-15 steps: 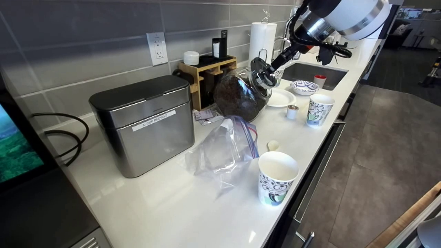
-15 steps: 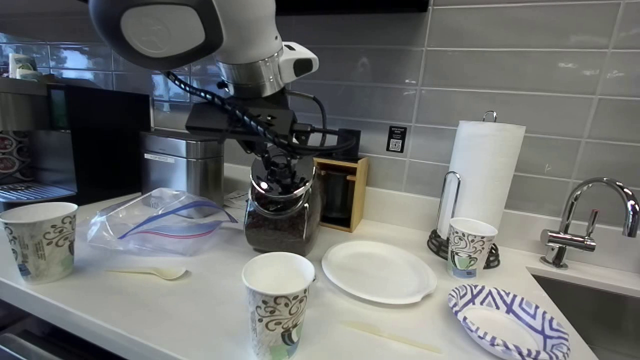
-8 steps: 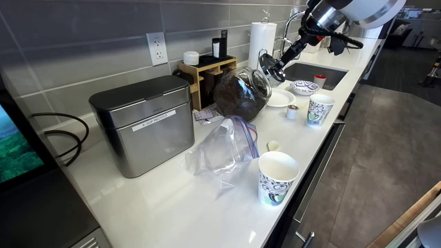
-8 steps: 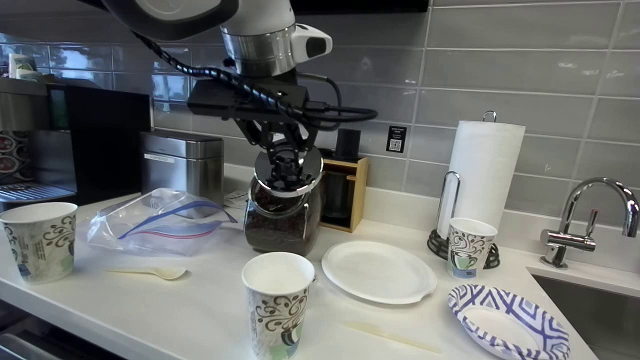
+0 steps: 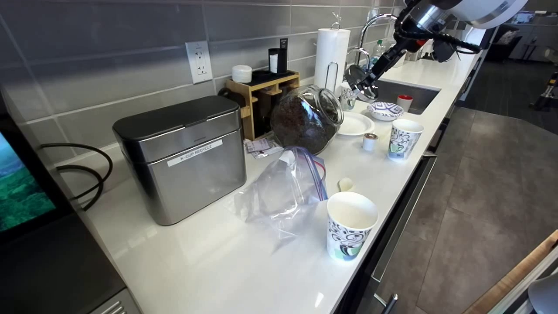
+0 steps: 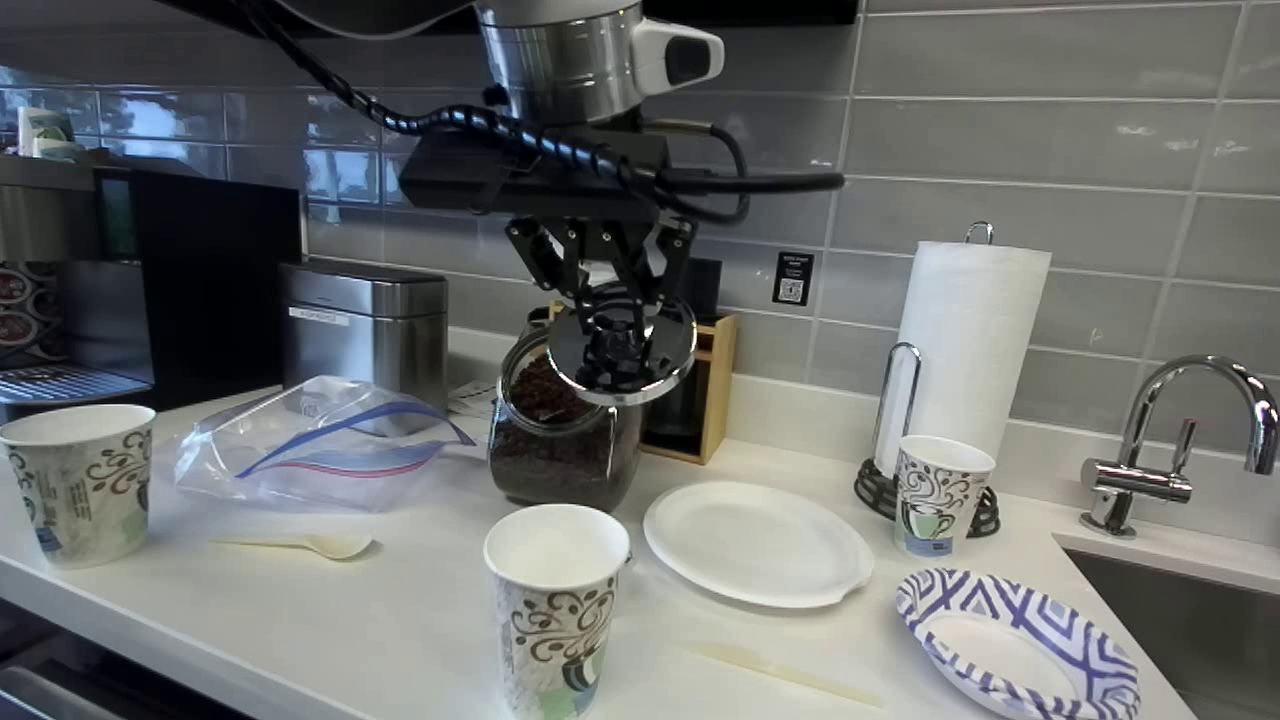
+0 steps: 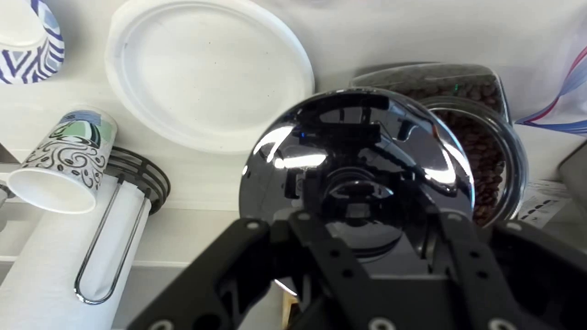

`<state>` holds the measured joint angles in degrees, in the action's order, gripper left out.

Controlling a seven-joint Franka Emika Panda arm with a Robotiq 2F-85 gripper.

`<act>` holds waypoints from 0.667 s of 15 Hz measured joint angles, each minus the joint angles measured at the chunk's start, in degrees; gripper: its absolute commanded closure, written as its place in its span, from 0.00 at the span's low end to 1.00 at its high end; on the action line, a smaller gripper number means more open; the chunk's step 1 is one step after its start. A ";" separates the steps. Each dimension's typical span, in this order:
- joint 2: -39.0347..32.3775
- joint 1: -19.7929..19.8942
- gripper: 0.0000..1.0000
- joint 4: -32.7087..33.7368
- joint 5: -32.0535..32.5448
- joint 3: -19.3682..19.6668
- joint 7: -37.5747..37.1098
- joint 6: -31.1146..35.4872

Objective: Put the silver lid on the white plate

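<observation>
Nearest in the wrist view, the gripper (image 7: 360,206) has its fingers pinching the lid (image 7: 351,144) at the middle, tilted in mid-air. Beyond, on the counter (image 7: 339,41), the plate (image 7: 211,73) lies flat and the open jar (image 7: 516,156) stands near it.

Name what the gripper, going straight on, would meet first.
Past the silver lid it holds, the gripper probably meets the counter or wooden rack near the jar; the lid hides that spot in the wrist view, so depth is unclear.

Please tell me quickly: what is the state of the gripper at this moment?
Gripper: closed, holding the silver lid tilted in the air.
</observation>
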<state>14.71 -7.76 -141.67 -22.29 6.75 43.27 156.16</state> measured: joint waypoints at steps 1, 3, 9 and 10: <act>0.00 -0.07 0.79 0.01 0.00 0.04 -0.01 0.00; -0.46 0.34 0.79 0.30 0.36 0.21 -1.33 0.00; -7.85 6.15 0.79 5.01 5.12 1.96 -10.43 0.01; -9.56 6.72 0.79 6.41 5.29 2.15 -10.92 0.01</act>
<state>5.15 -1.04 -135.26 -17.01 8.90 32.35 156.16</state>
